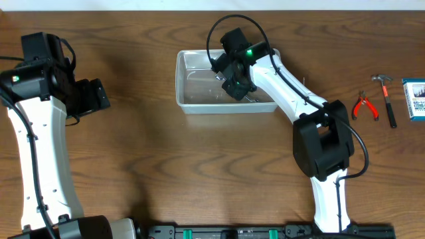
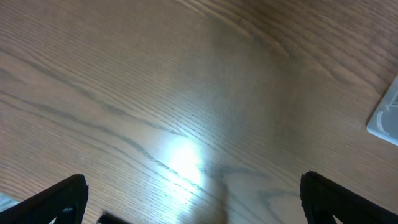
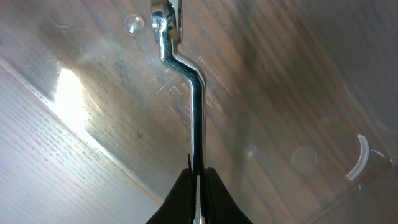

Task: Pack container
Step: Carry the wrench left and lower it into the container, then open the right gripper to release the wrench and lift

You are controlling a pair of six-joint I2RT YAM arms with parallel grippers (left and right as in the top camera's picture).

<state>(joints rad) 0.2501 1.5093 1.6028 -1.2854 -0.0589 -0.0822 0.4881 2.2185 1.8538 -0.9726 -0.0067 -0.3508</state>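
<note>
The container (image 1: 180,81) is a clear plastic bin on the wooden table, at the back centre. My right gripper (image 1: 238,85) hangs inside it over the right half. In the right wrist view this gripper (image 3: 196,173) is shut on a chrome offset wrench (image 3: 195,106), whose bent head points away over the container's see-through floor (image 3: 280,93). My left gripper (image 1: 99,97) is far to the left over bare table. In the left wrist view it (image 2: 193,194) is open and holds nothing, and a corner of the container (image 2: 387,118) shows at the right edge.
At the table's far right lie red-handled pliers (image 1: 364,106), a hammer (image 1: 385,99) and a small blue-and-white box (image 1: 416,99). The right arm's elbow is between them and the container.
</note>
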